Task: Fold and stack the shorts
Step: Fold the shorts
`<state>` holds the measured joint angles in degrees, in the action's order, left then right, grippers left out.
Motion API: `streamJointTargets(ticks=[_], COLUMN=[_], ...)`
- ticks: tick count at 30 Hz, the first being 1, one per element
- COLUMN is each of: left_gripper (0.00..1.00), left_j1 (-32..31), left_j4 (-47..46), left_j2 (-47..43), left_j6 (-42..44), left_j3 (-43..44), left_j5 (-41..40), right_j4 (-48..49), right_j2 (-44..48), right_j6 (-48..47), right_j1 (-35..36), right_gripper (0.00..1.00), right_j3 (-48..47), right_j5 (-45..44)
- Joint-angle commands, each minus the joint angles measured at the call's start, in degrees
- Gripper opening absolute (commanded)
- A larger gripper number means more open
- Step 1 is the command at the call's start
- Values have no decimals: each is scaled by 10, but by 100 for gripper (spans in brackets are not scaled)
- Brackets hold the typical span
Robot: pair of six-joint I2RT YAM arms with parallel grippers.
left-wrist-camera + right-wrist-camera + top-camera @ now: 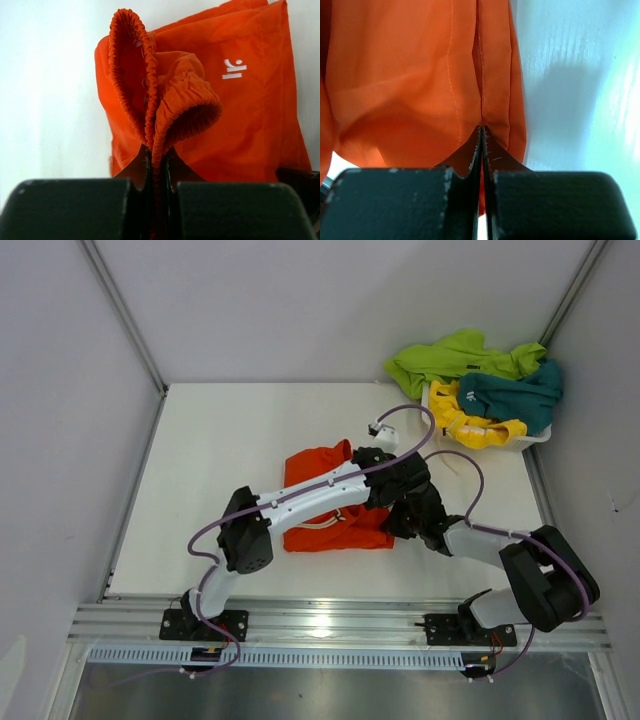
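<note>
I hold the left gripper (156,167) clamped on the orange shorts (250,125) at the waistband (192,97) and the right gripper (482,150) pinching their right edge, ready, I judge, to fold.

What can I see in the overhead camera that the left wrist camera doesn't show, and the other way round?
Only the overhead view shows the white basket at the far right of the table, with lime green shorts, teal shorts and yellow shorts heaped in and over it. Only the left wrist view shows the gathered waistband pinched in the left gripper, and a small white logo. Both show the orange shorts on the white table.
</note>
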<state>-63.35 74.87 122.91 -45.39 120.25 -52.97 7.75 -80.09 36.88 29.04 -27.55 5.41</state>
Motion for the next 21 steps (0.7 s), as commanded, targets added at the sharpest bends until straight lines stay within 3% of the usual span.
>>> streamJointTargets(ticks=[1, 12, 21], left_gripper=[0, 0, 2], left_j1=[-4, -3, -2], left_j4=[-46, -120, -223], left_j2=[22, 62, 37], left_j6=[28, 36, 38], left_j3=[27, 37, -48], left_j5=[17, 67, 94], right_j4=[-41, -23, -18], right_j2=[14, 26, 21], right_j6=[-1, 13, 13], right_j1=[1, 2, 2], right_gripper=[0, 0, 0], right_j3=[14, 39, 43], right_j5=[-8, -11, -12])
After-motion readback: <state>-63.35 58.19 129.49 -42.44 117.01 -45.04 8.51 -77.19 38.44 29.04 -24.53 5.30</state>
